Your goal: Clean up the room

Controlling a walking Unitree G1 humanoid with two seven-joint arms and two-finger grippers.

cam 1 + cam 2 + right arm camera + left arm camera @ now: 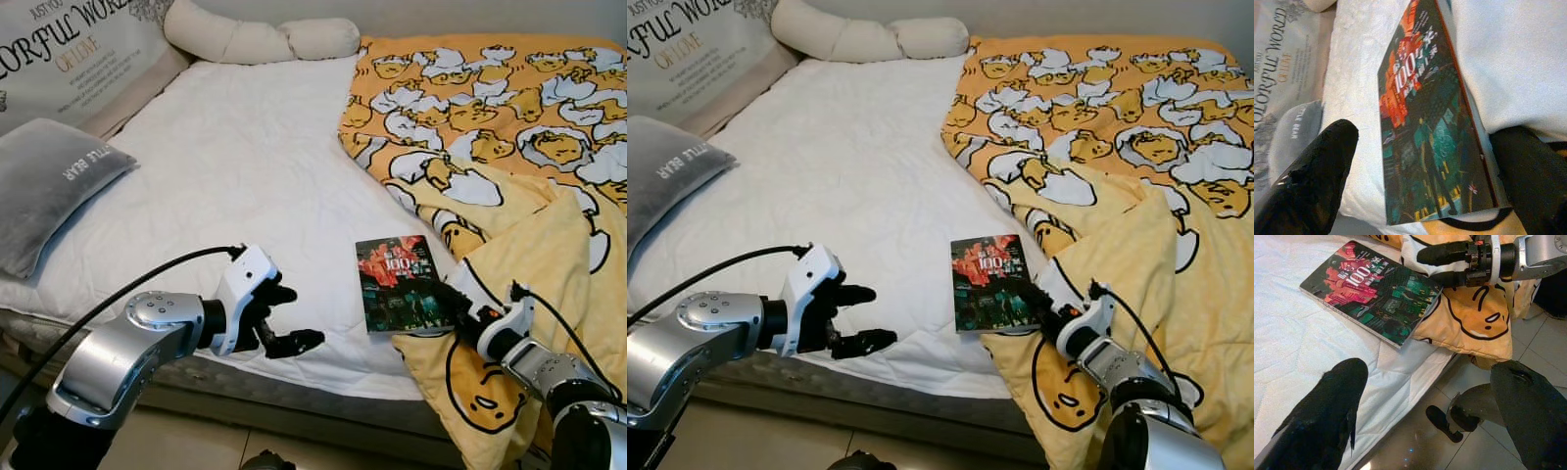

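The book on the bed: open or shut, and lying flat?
Shut and lying flat: the book rests cover up on the white sheet, its near corner at the blanket edge, between the right gripper's open fingers.

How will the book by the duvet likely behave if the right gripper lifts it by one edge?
The book looks like a thin paperback, so it would probably sag. Its glossy cover may slip between the right gripper's fingers. Lying flat on the mattress, it shouldn't roll.

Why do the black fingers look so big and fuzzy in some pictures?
In both wrist views the fingers sit right against the lens, so they blur, while the book beyond stays sharper. In the eye views the book and bed look evenly lit and clear.
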